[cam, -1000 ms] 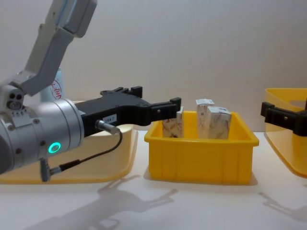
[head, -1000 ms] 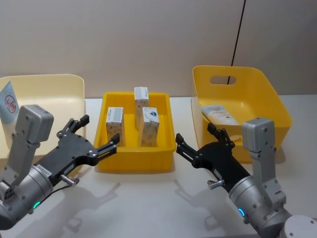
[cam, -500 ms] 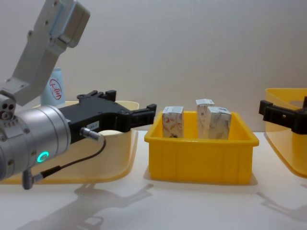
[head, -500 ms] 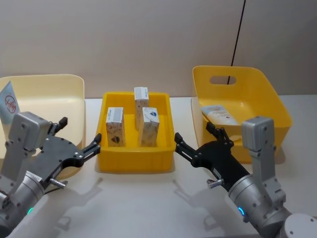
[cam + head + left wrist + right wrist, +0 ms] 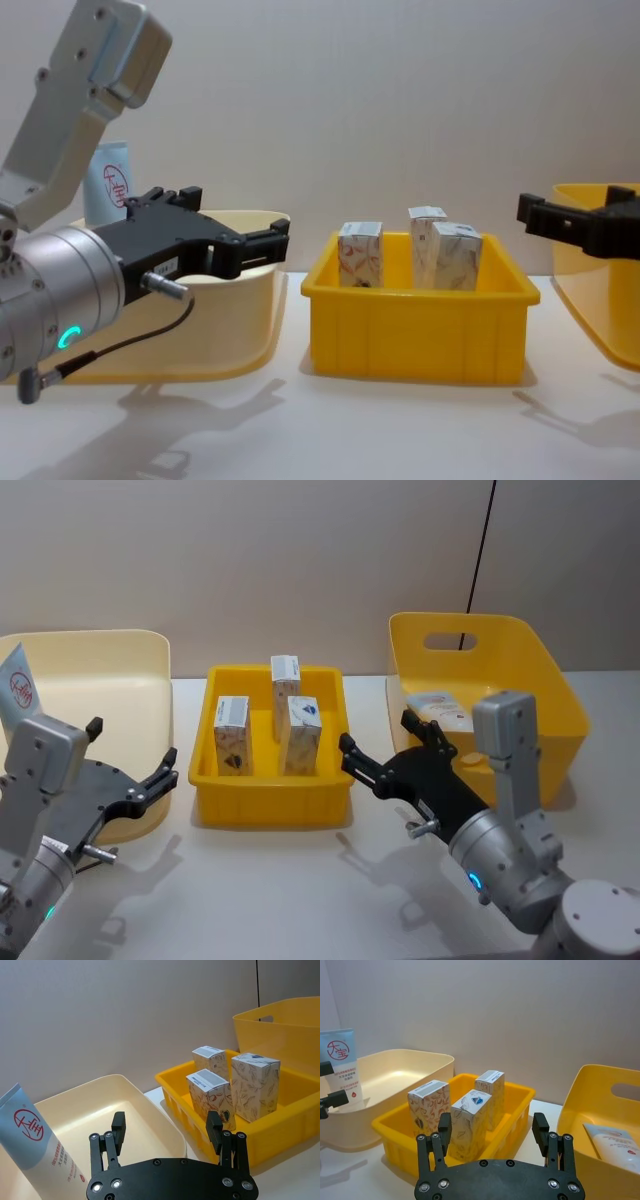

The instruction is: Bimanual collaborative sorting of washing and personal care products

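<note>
- The left gripper (image 5: 131, 741) is held wide open and empty, over the near right rim of the cream bin (image 5: 100, 660).
- The right gripper (image 5: 377, 732) is spread open and empty too, in the gap between the yellow tray (image 5: 270, 805) and the yellow bin (image 5: 520, 650).
- Three cartons (image 5: 231, 736) are stood upright in the tray, apart from each other.
- Bare table (image 5: 280, 900) is left on the near side.
- A light-blue tube (image 5: 30, 1135) is leaned in the cream bin's left end.
- A red ringed logo is printed on it, and the red writing is too small to read.
- A pale tube (image 5: 612, 1145) is laid flat in the yellow bin.
</note>
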Robot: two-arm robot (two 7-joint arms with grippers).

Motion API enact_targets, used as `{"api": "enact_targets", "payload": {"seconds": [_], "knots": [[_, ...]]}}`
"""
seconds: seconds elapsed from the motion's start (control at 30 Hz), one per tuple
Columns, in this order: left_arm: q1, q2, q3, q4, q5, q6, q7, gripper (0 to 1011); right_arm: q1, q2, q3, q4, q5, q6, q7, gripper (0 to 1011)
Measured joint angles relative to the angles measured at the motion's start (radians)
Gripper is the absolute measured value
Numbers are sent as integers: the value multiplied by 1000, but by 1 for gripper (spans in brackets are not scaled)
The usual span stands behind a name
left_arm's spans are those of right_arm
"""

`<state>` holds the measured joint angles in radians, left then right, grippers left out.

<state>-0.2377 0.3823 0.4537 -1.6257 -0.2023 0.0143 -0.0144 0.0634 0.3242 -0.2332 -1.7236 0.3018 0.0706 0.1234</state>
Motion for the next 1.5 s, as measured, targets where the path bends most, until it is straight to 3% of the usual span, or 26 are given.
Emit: {"api": "enact_targets", "payload": {"seconds": [0.97, 1.5], "knots": [[1, 0, 1, -1, 2, 0, 3, 1003, 181, -101, -58, 164, -47, 93, 2, 1001], [1, 0, 0, 0, 2, 0, 3, 1003, 244, -162, -84, 250, -97, 152, -52, 1001]]}}
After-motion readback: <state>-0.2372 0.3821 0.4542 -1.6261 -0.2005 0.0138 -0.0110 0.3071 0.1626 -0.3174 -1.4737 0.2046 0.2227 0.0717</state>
